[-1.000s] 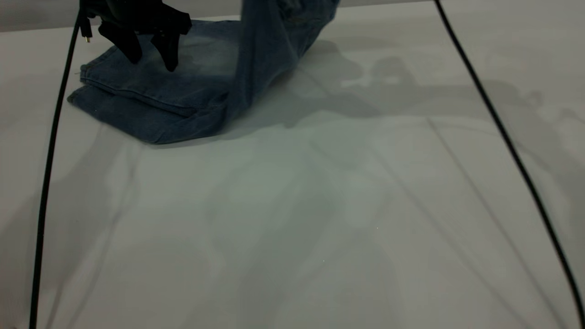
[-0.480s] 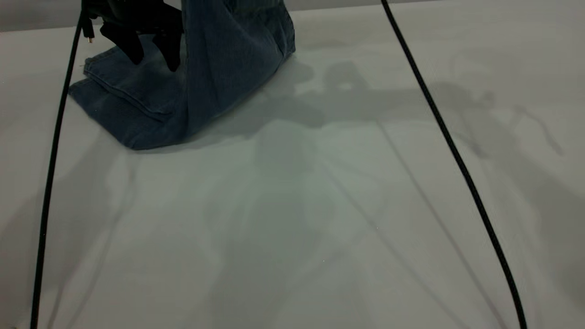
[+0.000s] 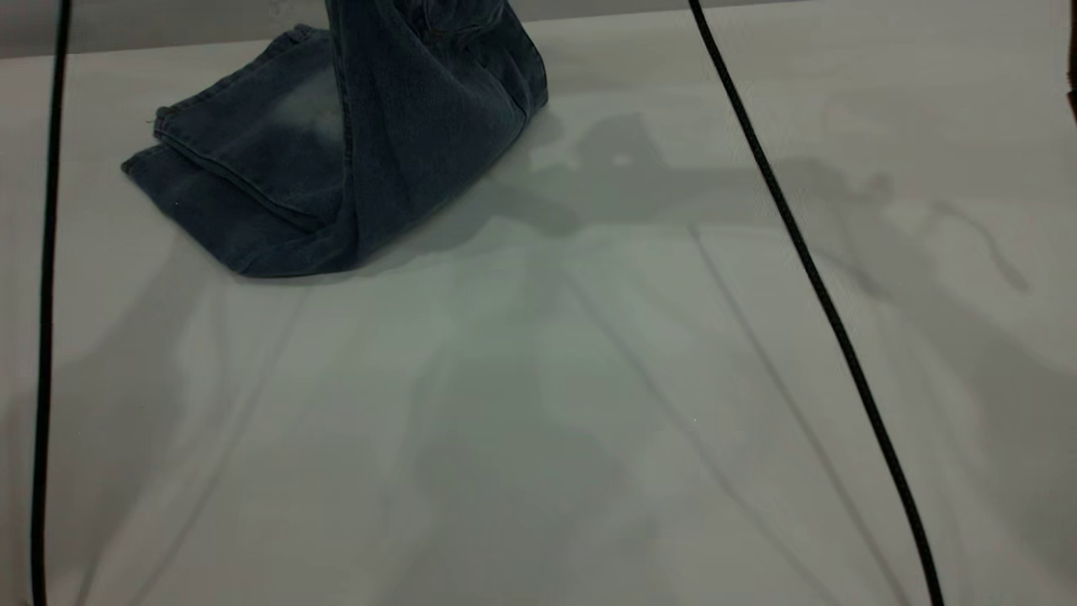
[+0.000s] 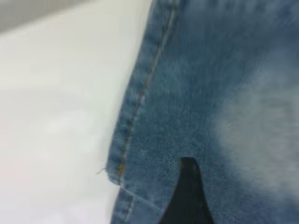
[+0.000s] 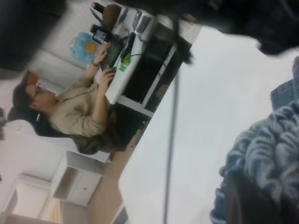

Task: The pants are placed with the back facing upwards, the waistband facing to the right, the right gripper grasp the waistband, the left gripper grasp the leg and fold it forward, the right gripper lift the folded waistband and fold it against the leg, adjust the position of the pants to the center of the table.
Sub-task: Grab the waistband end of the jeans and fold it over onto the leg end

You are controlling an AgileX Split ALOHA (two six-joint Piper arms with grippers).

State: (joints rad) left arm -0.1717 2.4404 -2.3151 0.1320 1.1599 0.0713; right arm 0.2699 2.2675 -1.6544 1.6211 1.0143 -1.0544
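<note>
Pants [image 3: 336, 160] show no readable writing; waistband [image 5: 268, 154] apparently gripped.

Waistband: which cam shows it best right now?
Right wrist view. The gathered waistband fills its corner, ruching clear, right beside the right pincer. The exterior view shows only the pants hanging from above the frame, waistband cut off. The left wrist view shows a stitched hem and faded denim, no waistband.

left end effector [image 4: 187, 196] — one finger visible | right end effector [image 5: 250, 200] — clamped on cloth
</note>
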